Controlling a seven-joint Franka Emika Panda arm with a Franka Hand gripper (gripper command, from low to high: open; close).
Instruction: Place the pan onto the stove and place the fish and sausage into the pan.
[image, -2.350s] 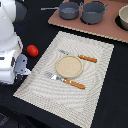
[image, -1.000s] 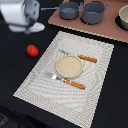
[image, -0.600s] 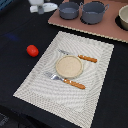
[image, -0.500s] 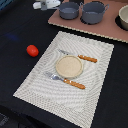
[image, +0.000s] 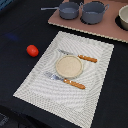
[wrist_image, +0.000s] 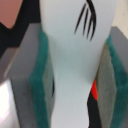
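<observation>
Wrist view: fingers (wrist_image: 45, 85) clamping fish (wrist_image: 75, 65).

The exterior view shows neither the arm nor its gripper. There the stove (image: 107, 27) runs off the top and right edges, and a pale round thing (image: 123, 17) on it is cut by the right edge, too partial to name. The wrist view is blurred and very close: the fish (wrist_image: 75, 65) fills it, both ends cut off, with the green pads (wrist_image: 40, 85) visible either side.
</observation>
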